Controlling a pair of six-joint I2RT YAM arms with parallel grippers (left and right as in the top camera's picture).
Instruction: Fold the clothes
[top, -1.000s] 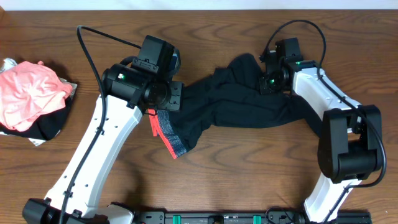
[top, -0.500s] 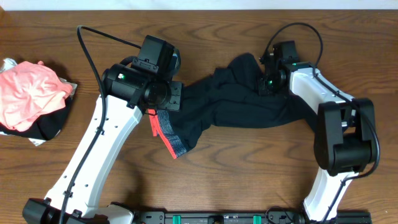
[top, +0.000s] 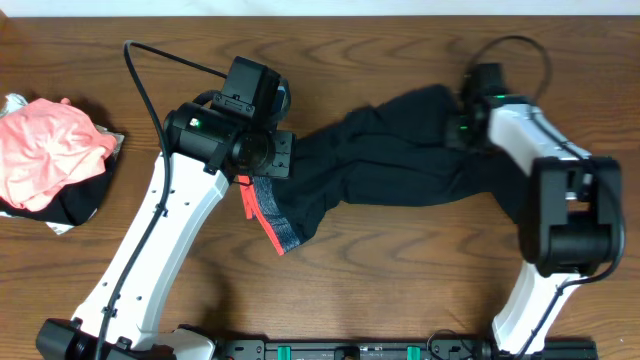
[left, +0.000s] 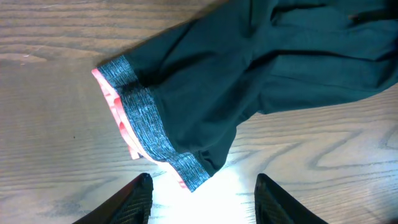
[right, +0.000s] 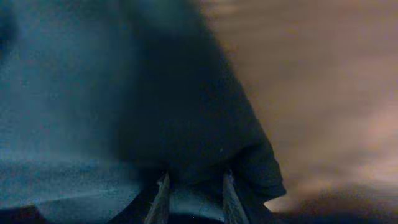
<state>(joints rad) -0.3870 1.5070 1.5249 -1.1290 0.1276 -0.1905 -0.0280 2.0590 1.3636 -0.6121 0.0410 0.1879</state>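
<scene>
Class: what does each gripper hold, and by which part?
The right gripper pinches the black stretchy leggings by bunched leg fabric; the left gripper holds nothing.

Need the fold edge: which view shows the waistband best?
Left wrist: the waistband lies fully exposed, grey with coral edge. Overhead shows it partly under the left arm; right wrist shows only black leggings.

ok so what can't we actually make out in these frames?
- Overhead: the leg ends of the leggings are hidden under the right arm.
- Overhead: the left tool is hidden under the left arm, and the right tool under the right arm.
- Right wrist: motion blur; how much fabric the right tool pinches is unclear.
- Overhead: the pink garment pile is cut off by the left edge.
</scene>
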